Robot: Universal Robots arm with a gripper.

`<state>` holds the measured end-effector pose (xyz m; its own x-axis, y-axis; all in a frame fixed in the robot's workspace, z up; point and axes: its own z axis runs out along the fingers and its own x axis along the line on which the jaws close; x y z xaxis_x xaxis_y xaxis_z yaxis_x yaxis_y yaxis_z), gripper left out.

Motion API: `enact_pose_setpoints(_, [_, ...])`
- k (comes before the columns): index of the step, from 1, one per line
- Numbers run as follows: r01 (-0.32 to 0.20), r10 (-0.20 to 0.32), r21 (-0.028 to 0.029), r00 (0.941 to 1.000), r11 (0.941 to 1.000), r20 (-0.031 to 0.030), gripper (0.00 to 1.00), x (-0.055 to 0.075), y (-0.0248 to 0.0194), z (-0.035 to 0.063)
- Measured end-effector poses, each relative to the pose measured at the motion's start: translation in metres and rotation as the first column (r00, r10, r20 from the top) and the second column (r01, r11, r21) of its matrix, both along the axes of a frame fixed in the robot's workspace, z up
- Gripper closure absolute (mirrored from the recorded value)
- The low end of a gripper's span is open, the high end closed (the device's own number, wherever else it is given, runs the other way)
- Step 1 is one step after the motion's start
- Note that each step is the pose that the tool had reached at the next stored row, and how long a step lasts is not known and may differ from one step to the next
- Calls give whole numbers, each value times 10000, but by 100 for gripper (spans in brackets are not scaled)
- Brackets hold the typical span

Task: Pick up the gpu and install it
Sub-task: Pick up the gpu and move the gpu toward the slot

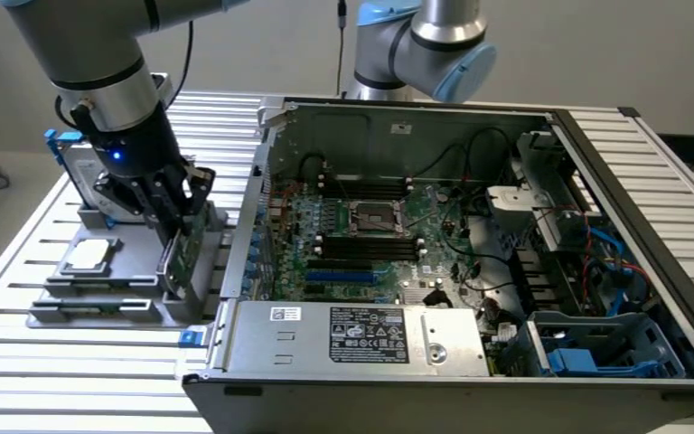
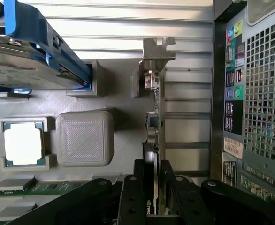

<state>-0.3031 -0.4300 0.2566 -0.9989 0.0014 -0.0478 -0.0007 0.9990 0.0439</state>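
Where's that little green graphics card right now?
The gpu stands on edge in the grey holder on the exterior view's left, just beside the open computer case, with the claw closed on it.

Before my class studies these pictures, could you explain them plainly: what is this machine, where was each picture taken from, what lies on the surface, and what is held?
It is a robot arm with a two-fingered hand. One picture looks on from outside; the other from a camera on the arm's wrist. On the slatted metal table stand an open computer case and a grey tray holding a square silver processor chip, a silver hard drive with blue rails, and the gpu, a flat green-and-black card standing on edge. The hand's fingers clamp that card.
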Motion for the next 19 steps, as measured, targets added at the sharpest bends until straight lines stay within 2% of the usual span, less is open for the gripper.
enact_pose_setpoints(13, [0, 0, 9, 10000, 10000, -4, 74, 0, -3, 0])
enact_pose_setpoints(19, [0, 0, 9, 10000, 10000, -58, 74, 0, -4, 0])
